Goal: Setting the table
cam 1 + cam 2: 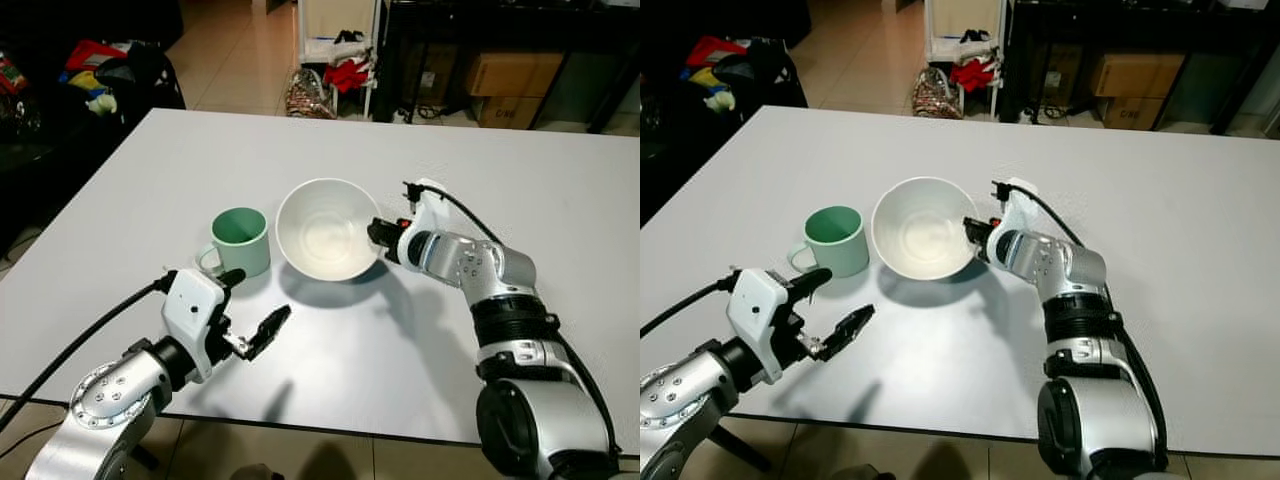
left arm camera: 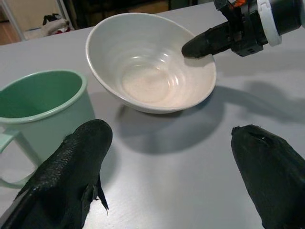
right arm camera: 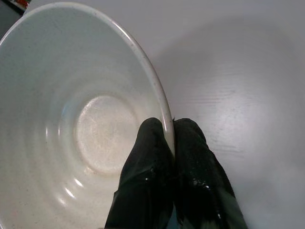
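- White bowl (image 1: 328, 228) sits mid-table (image 1: 520, 180), right gripper (image 3: 170, 143) pinching its rim.
- Green mug (image 1: 238, 241) just beside the bowl.
- Left gripper (image 1: 256, 311) hovers nearby, fingers spread, holding nothing.

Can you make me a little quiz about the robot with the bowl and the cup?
1. True or false: the right gripper is pinching the rim of the white bowl.
2. What colour is the mug beside the bowl?
A. red
B. green
C. blue
3. Fill the gap: the left gripper hovers over the table with its fingers ____.

Key:
1. True. One finger is inside the rim and one is outside.
2. B. The mug is green and stands on the bowl's left.
3. Open. It holds nothing.
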